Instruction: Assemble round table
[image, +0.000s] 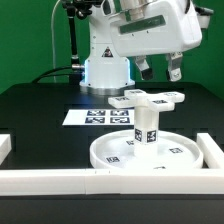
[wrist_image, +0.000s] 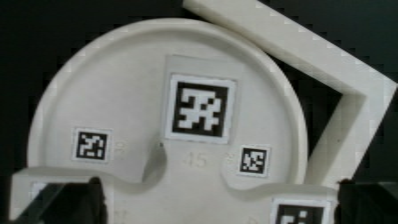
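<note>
White border rails (image: 50, 178) front the assembled round table (image: 142, 125) — jaws (raised) open.

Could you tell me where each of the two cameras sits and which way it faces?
Exterior view: off the arm, low, facing the robot base across the black table; shows the arm and open end effector above the assembled round table.
Wrist view: on the wrist, looking down close at the round disc, with the border rail behind; end effector fingertips show.
Shared: the disc and rail.
</note>
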